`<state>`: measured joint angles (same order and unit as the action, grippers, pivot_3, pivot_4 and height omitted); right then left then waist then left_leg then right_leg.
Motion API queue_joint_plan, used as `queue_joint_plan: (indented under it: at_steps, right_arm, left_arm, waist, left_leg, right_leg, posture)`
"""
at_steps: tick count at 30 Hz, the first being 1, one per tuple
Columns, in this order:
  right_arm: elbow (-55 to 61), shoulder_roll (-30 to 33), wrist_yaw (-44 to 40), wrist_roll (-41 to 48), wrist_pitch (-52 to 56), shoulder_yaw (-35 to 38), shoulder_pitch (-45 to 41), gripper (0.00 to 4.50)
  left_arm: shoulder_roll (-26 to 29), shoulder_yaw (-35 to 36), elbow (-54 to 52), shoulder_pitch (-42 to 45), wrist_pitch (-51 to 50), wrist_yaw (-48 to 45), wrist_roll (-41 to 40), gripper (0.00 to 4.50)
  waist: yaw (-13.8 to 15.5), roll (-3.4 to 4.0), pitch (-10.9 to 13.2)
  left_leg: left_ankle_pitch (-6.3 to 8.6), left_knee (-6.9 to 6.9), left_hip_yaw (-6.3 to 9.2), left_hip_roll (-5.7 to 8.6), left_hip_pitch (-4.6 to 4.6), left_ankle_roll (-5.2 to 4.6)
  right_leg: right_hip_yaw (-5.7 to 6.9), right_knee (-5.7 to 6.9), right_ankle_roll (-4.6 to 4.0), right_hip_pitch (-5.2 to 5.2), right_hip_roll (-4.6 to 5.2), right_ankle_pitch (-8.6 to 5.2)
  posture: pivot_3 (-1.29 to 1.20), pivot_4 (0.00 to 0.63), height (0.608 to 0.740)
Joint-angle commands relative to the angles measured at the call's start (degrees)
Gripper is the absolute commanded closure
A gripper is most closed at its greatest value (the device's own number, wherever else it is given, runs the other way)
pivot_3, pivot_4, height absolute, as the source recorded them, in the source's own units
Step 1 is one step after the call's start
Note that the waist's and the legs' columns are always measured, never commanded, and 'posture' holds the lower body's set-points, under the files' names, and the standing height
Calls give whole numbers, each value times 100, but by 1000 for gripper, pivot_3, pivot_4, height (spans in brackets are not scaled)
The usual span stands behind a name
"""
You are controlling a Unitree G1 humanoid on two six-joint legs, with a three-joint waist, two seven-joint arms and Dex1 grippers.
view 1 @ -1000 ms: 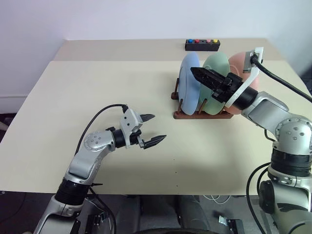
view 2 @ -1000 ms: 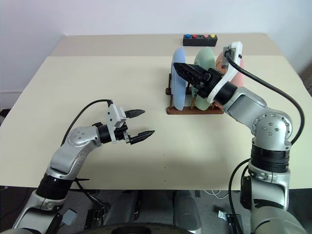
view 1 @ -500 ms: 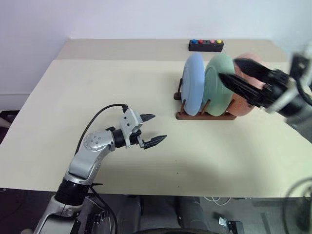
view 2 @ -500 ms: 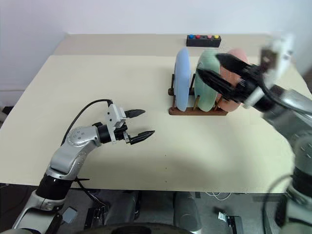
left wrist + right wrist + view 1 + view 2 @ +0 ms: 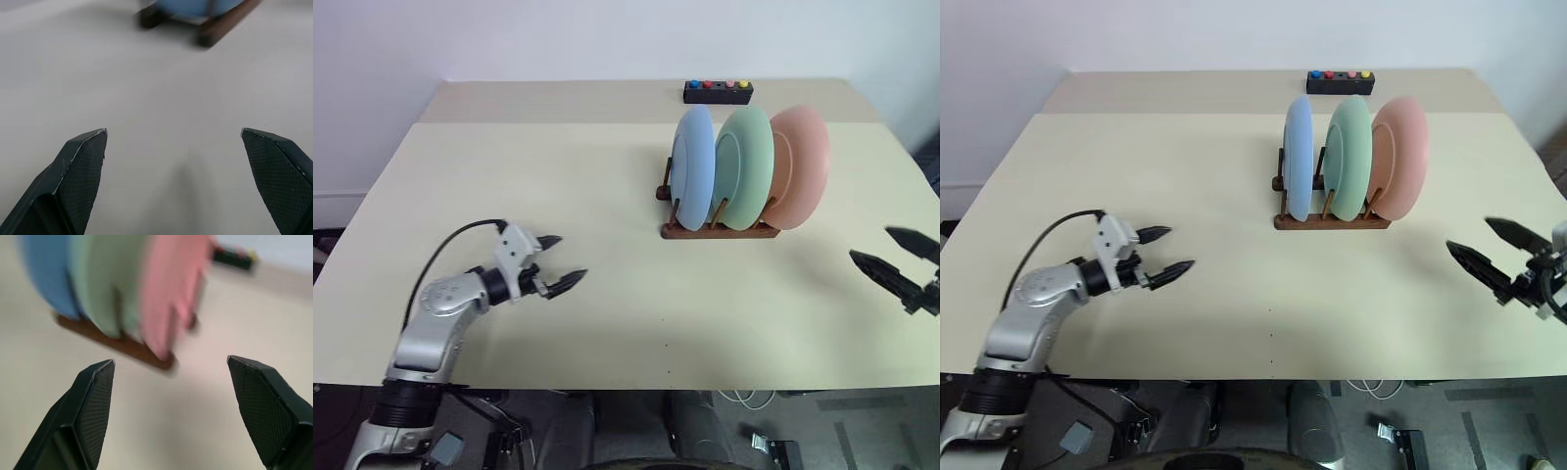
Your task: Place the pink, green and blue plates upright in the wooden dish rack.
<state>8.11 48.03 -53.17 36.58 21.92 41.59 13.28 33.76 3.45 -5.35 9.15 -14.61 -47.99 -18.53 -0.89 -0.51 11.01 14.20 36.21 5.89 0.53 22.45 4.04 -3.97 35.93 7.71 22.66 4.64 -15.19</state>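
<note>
No readable text, labels, brands or nos. anywhere in these views. The small black box [image 5: 718, 92] at the far table edge carries coloured buttons (blue, red, pink, yellow) but no lettering that can be made out; it's prob. too small to tell if anything is printed by them. The blue plate [image 5: 693, 181], green plate [image 5: 744, 166] and pink plate [image 5: 800, 166] are plain, no marks. The wooden dish rack [image 5: 720, 231] shows no stamp or logo. Table [image 5: 558, 176] surface bare of any signs.
</note>
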Motion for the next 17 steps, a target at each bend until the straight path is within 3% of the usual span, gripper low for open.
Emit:
queue_joint_plan:
  at_steps: [1, 17]
  right_arm:
    - [-330, 64, -157, -245, -417, -9, -124, 777]
    - [-1492, -152, -220, -604, -887, -414, -547, 777]
  left_arm:
    - [-48, 90, -131, -12, 170, 33, -53, 0]
    - [-317, -49, -513, -270, 87, 263, 2, 0]
  waist:
    - [8, 0, 0]
    - [-5, 2, -1]
  left_leg:
    - [0, 0, -1, 1, 0, 0]
    - [0, 1, 1, 1, -5, 0]
  right_leg:
    - [0, 0, 1, 0, 1, 0]
    - [-1, 7, 4, -2, -1, 1]
  posture:
    - [0, 150, 734]
    - [0, 150, 734]
